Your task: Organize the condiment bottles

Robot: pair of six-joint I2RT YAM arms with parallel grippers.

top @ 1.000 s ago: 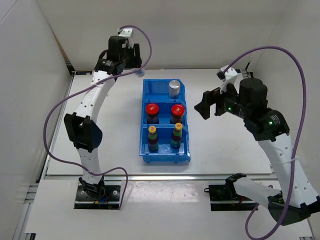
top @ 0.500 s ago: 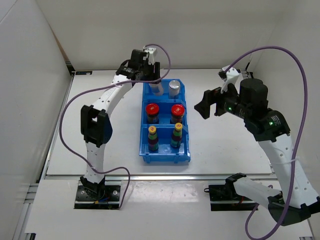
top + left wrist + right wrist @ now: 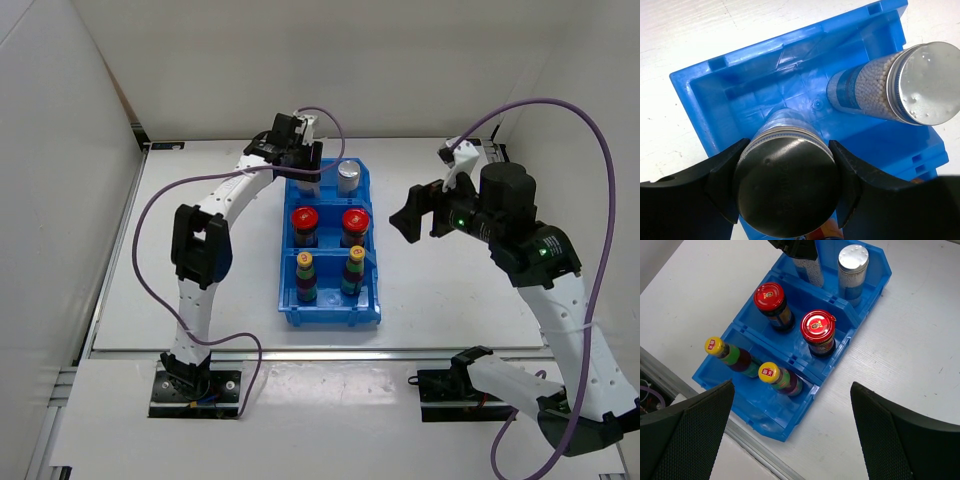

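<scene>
The blue bin [image 3: 285,300] holds bottles in three compartments. My left gripper [image 3: 299,162] is shut on a silver-capped bottle [image 3: 785,192] and holds it upright in the left half of the far compartment [image 3: 730,90]. The second silver-capped bottle [image 3: 348,177] stands beside it on the right and also shows in the left wrist view [image 3: 920,82]. Two red-lidded jars [image 3: 304,222] [image 3: 355,224] stand in the middle compartment. Two yellow-capped banded bottles [image 3: 305,275] [image 3: 354,268] are in the near compartment. My right gripper [image 3: 410,215] is open and empty, right of the bin and above the table [image 3: 790,405].
The white table [image 3: 450,290] has walls at the back and on both sides. A metal rail [image 3: 330,352] runs along its near edge. The left arm's purple cable [image 3: 150,215] loops over the table's left side.
My left arm swung from the back left over to the bin with the silver-capped bottle and brought it down into the far compartment. The right arm barely moved.
</scene>
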